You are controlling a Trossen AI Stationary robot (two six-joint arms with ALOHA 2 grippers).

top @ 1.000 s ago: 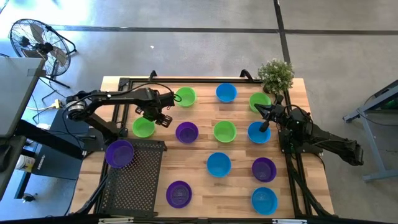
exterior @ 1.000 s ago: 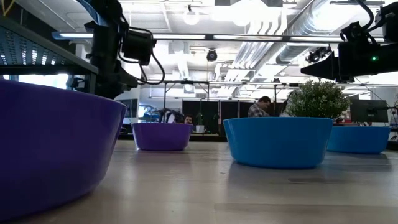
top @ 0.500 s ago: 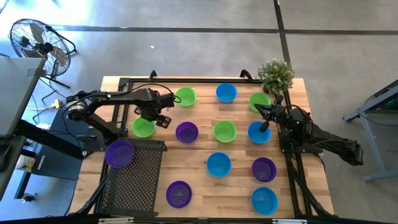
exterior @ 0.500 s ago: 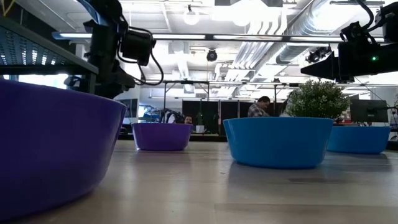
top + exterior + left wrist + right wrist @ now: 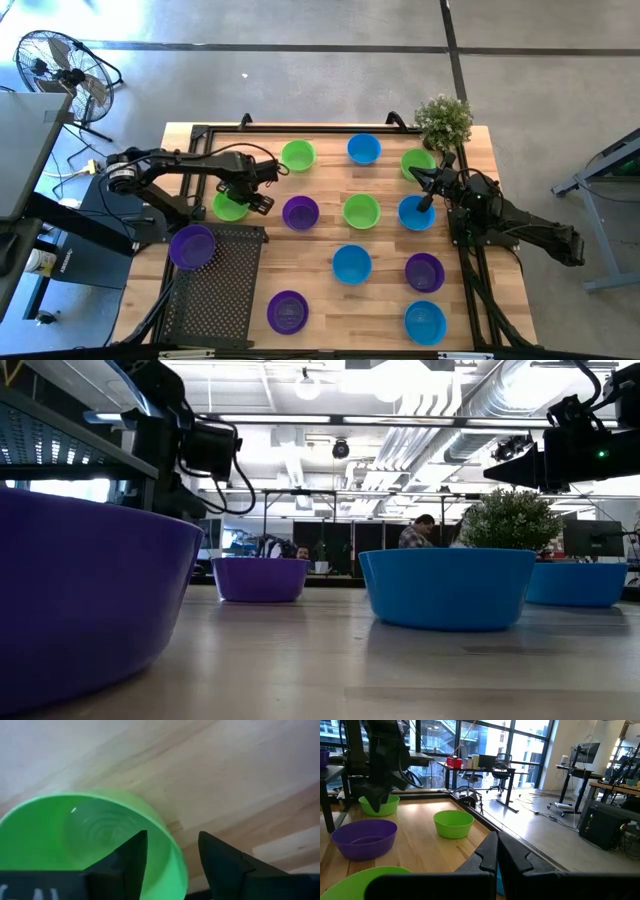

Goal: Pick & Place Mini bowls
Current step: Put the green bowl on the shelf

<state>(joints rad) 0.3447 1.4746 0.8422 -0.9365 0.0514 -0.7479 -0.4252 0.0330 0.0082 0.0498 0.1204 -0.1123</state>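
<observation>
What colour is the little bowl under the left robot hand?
Bright green. The mini bowl shows best in the left wrist view, its rim between the open left gripper's fingers.

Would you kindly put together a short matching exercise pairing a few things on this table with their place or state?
Things:
1. left pincer
2. right pincer
3. potted plant
4. purple bowl

Places or states:
A. far right corner of the table
B. shut, above the table's right side
C. resting on the black mesh platform's corner
D. open, over the rim of a green bowl

Pairs: 1-D, 2-B, 3-A, 4-C
</observation>
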